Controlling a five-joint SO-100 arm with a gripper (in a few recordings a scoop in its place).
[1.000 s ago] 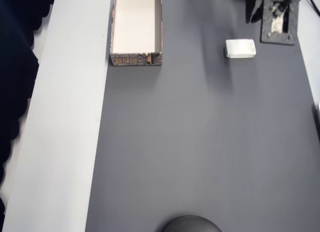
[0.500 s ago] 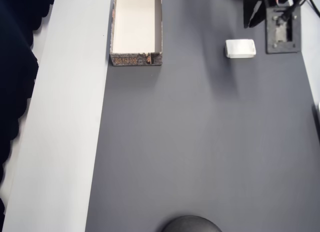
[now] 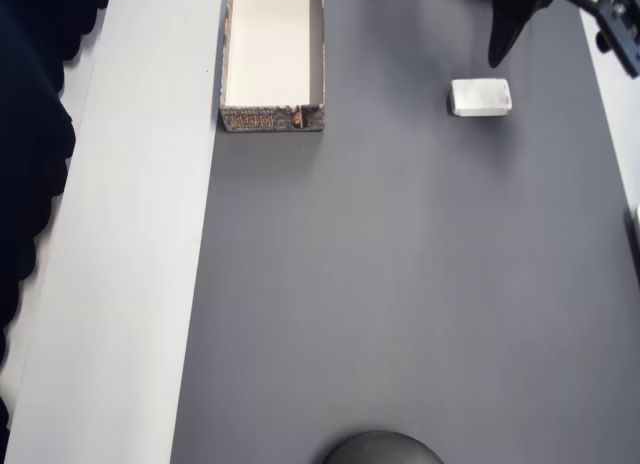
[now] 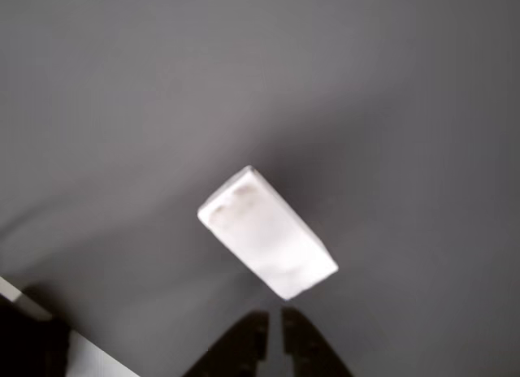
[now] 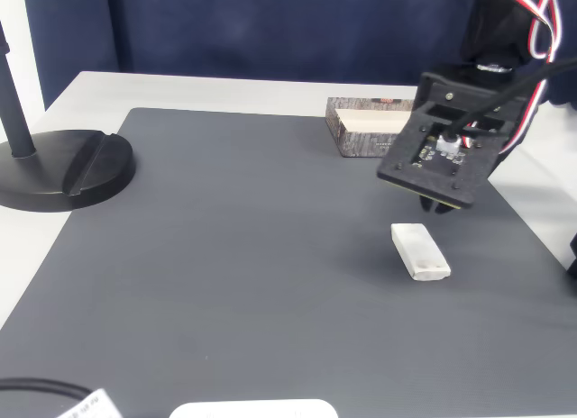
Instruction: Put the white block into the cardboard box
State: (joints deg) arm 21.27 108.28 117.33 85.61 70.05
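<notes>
From overhead, the white block (image 3: 481,97) lies flat on the dark grey mat near its top right corner, apart from the cardboard box (image 3: 272,59), which stands open-topped and empty at the mat's top left edge. My gripper (image 3: 497,54) hangs just beyond the block, a little above it, fingers pointing down. In the wrist view the block (image 4: 268,233) lies diagonally just ahead of the gripper (image 4: 274,335), whose fingers are shut with only a thin slit between them and nothing held. In the fixed view the gripper (image 5: 439,206) hovers behind the block (image 5: 420,250); the box (image 5: 365,130) is partly hidden by the arm.
A black round stand base (image 5: 63,170) sits at the mat's left in the fixed view and shows at the bottom edge from overhead (image 3: 383,450). A white table strip (image 3: 130,244) runs beside the mat (image 3: 400,284). A dark blue curtain hangs behind.
The wrist has swung: its black camera plate moved from beside the block out to the overhead view's top right edge. The block and box have not moved.
</notes>
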